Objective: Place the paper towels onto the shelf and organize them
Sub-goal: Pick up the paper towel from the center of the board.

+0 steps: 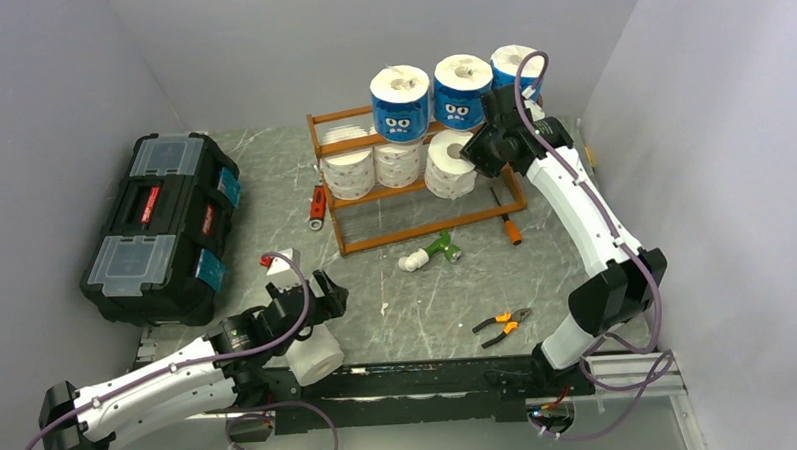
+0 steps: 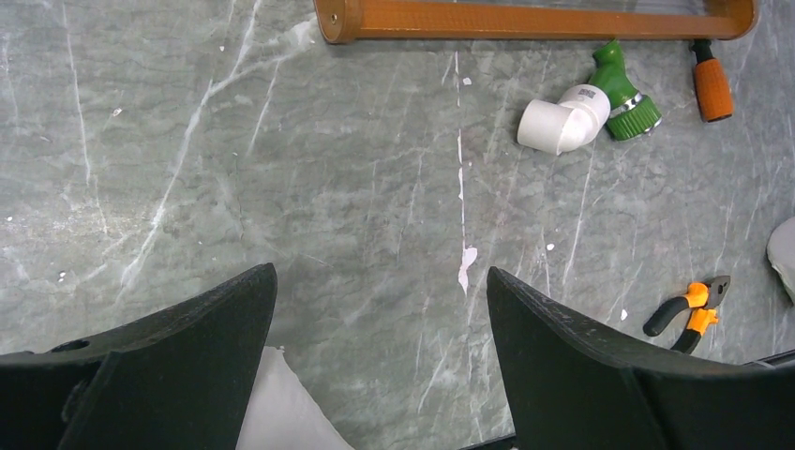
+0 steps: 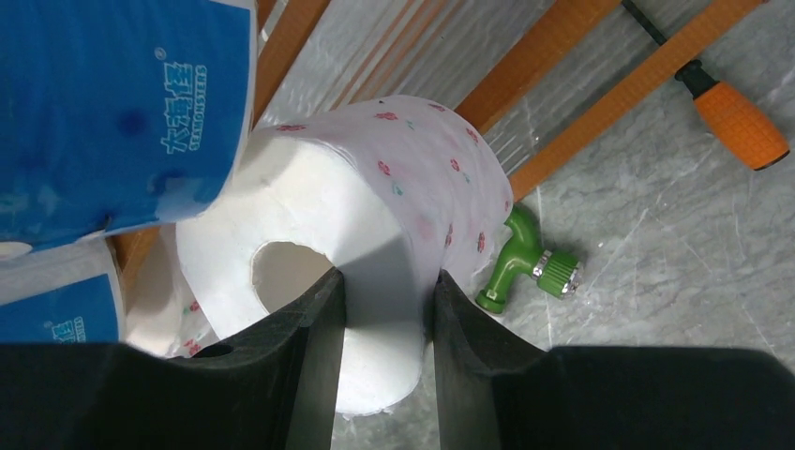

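The shelf stands at the back centre. Three blue paper towels sit on its top tier and three white ones on the middle tier. My right gripper is shut on the wall of the rightmost white roll. In the right wrist view one finger sits in the core and one outside, with the gripper pinching the roll beside a blue roll. My left gripper is open and empty, also in its wrist view. A loose white roll lies under the left arm, its edge showing in the left wrist view.
A black toolbox stands at the left. A green-and-white tool, an orange-handled screwdriver and a red wrench lie around the shelf's front. Orange pliers lie near the front edge.
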